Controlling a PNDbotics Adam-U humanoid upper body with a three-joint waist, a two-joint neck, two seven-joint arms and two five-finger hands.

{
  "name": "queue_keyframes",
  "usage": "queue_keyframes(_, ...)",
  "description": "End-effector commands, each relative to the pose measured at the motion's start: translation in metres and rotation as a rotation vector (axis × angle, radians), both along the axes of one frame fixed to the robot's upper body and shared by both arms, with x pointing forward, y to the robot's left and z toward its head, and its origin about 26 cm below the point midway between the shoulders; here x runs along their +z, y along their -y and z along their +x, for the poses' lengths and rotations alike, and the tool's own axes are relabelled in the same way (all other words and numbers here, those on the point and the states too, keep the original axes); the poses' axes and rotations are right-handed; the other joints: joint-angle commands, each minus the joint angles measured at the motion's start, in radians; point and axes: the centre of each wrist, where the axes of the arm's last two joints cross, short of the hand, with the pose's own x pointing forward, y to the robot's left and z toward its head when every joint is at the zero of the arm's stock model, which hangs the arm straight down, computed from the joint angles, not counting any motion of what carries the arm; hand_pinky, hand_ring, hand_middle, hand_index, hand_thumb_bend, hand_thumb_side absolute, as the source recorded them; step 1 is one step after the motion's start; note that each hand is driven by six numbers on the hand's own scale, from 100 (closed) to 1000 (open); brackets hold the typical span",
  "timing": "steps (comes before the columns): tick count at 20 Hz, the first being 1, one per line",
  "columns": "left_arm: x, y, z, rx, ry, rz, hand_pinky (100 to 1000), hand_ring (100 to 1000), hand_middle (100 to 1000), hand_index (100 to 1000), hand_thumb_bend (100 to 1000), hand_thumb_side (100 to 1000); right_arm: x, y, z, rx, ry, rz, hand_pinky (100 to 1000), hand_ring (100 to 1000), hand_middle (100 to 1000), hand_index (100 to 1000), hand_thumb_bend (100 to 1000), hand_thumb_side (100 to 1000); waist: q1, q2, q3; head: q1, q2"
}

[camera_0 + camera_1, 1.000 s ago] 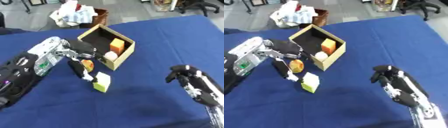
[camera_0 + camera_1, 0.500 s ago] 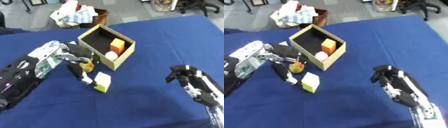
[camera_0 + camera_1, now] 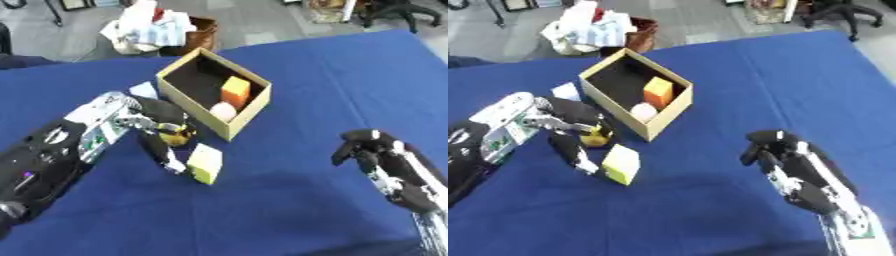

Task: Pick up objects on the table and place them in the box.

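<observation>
The robot's left arm enters from the lower left corner, cut off by the frame edge, and its left hand [image 3: 150, 121] lies on the blue table [image 3: 289, 210] just left of the box's near corner, fingers curled round a small yellow and dark object [image 3: 176, 135] whose shape is hard to make out. One dark finger reaches toward the near side and ends touching or just beside a single yellow-green block [image 3: 205, 163], which stands on the cloth just near of the box. A small pale blue piece [image 3: 143, 90] peeks out beyond the hand, against the box's left wall, mostly hidden. The one cardboard box [image 3: 248, 115] sits left of centre, turned cornerwise, open at the top; two things show inside it, an orange block [image 3: 234, 92] and a pale round object [image 3: 223, 111], both toward its right corner, while the left of its floor is in shadow. Beyond the table's far edge stands a brown basket [image 3: 203, 34] heaped with white and light blue cloth. The middle and the far right of the table are open blue cloth. At the lower right, well apart from the box, the right hand [image 3: 776, 150] hangs over the cloth with its fingers curled downward, pinching nothing; its forearm runs out of the frame's lower right corner.
</observation>
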Motion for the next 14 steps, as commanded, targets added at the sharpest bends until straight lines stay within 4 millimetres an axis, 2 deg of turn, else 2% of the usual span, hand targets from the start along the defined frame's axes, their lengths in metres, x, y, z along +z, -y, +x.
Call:
queue_keyframes(1, 0.0035, -0.0018, 0.0020, -0.082, -0.035, 0.088, 861, 791, 797, 921, 492, 858, 0.0068, 0.0025, 0.0019, -0.002, 0.022, -0.014, 586, 612, 548, 765, 100, 459, 0.002, -0.017, -0.001, 0.002, 0.001)
queue_keyframes(6, 0.0001, 0.0005, 0.0019, -0.092, -0.040, 0.080, 859, 788, 787, 913, 457, 810, 0.0073, 0.0021, 0.0020, -0.001, 0.023, -0.012, 586, 612, 548, 765, 100, 456, 0.002, -0.017, -0.002, 0.002, 0.002)
queue_keyframes(8, -0.0012, 0.0016, 0.0017, -0.100, -0.045, 0.080, 855, 772, 751, 877, 406, 727, 0.0073, 0.0020, 0.0021, -0.001, 0.023, -0.012, 586, 612, 548, 765, 100, 459, 0.002, -0.016, -0.002, 0.001, 0.002)
queue_keyframes(14, -0.0007, 0.0046, 0.0000, -0.137, -0.054, 0.069, 834, 717, 631, 781, 327, 583, 0.0073, 0.0017, 0.0021, 0.000, 0.023, -0.012, 586, 611, 548, 765, 100, 459, 0.002, -0.017, -0.002, 0.002, 0.003)
